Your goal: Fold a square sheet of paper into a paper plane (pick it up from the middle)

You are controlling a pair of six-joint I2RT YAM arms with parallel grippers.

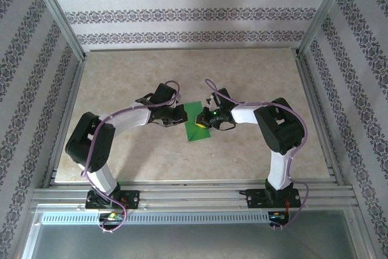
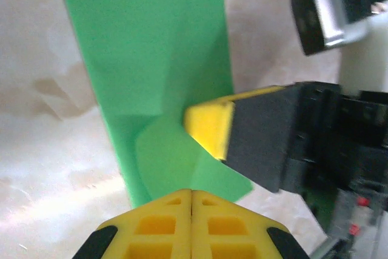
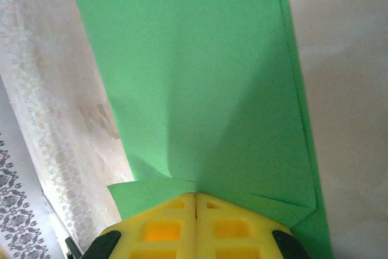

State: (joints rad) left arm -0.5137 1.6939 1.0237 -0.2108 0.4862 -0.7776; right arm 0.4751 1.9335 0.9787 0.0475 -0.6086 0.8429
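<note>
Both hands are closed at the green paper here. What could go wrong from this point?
1. The left hand and right hand are both shut and each seems to pinch an edge of the paper. Pulling apart could tear it.
2. In the left wrist view the paper buckles beside the right hand, so pressing down now might set a stray crease.
3. The hands sit very close together and could collide.

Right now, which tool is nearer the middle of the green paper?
Right. The right tool reaches well in over the green paper; the left tool sits at its near edge.
</note>
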